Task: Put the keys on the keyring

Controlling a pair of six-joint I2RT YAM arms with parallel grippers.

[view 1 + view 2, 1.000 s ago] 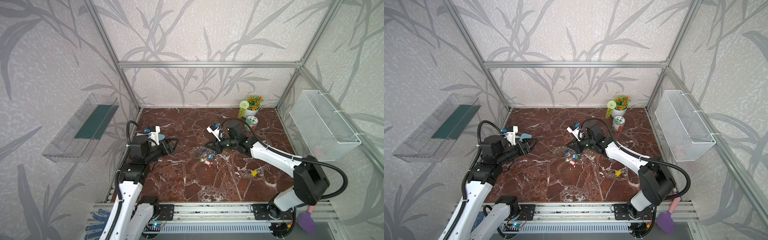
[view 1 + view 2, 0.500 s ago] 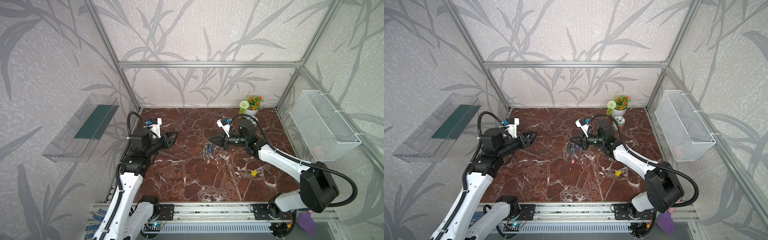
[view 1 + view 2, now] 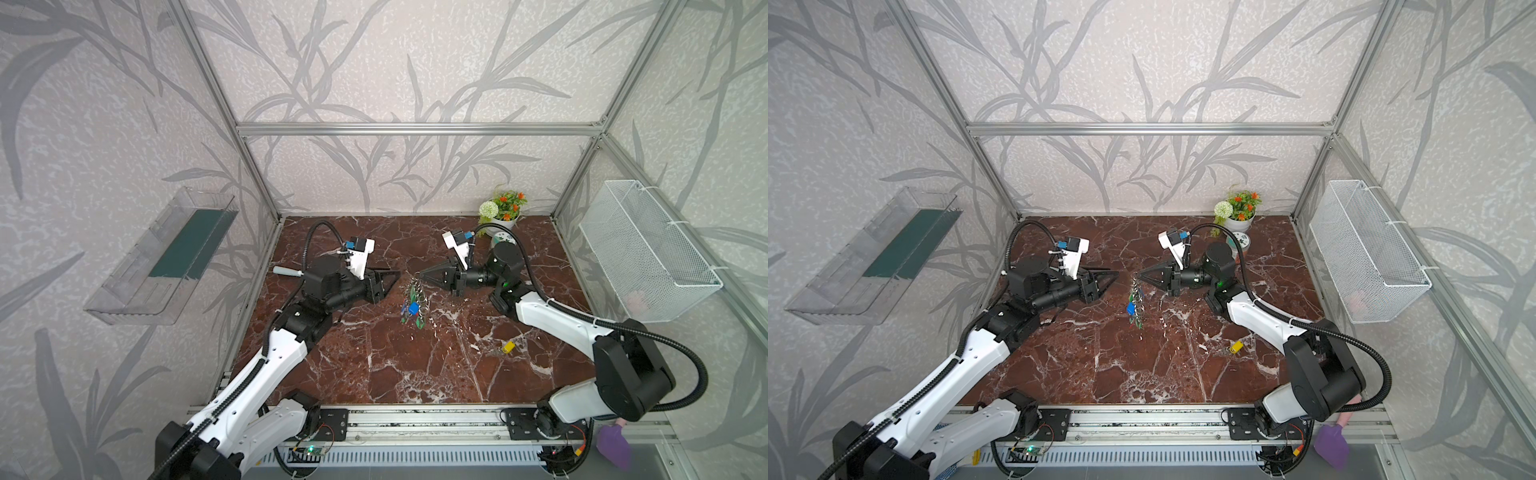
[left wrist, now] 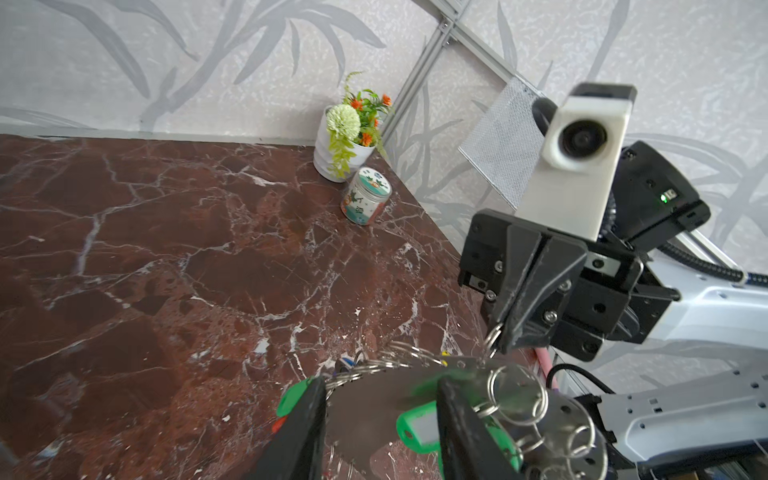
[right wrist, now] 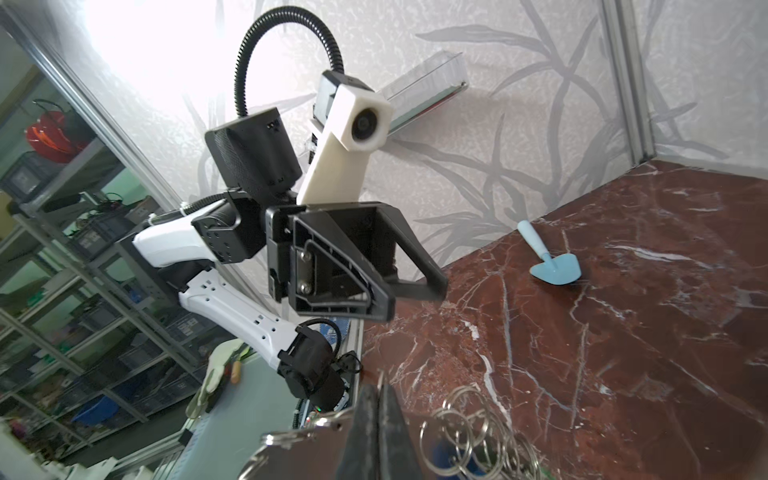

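We see a dark red marble worktop [image 3: 374, 374] inside a frame of patterned walls, with two white and black arms reaching in from its near edge. A white wire basket [image 3: 648, 249] hangs on the right wall and a clear plastic tray [image 3: 162, 257] on the left wall. In the far right corner stands a potted plant [image 3: 503, 208] with orange and white flowers, and just in front of it a small patterned jar [image 4: 365, 201]. Near the left wall a pale blue toy spade [image 5: 555, 266] lies flat on the worktop.

Both arms are raised over the middle of the worktop, their tips pointing at each other. The right gripper [image 3: 424, 275] has its jaws pressed fully together on the keyring [image 3: 413, 291], pinching its thin grey wire. The bunch of small split rings and coloured tags hangs below them, a blue tag [image 3: 414, 308] among the lowest. We cannot tell whether the lowest tags reach the worktop.

The left gripper [image 3: 392, 284] has its jaws partway apart, and we see nothing held in them. Its tips are just beside the hanging bunch. In the left wrist view green tags [image 4: 415, 428] and small split rings [image 4: 515, 395] show between and around its two fingers [image 4: 299, 428], and we cannot tell whether they touch.

The keys [image 3: 508, 346], with their yellow tag, lie on the worktop toward the right and nearer the front, close to the right forearm and well apart from the keyring and both grippers.
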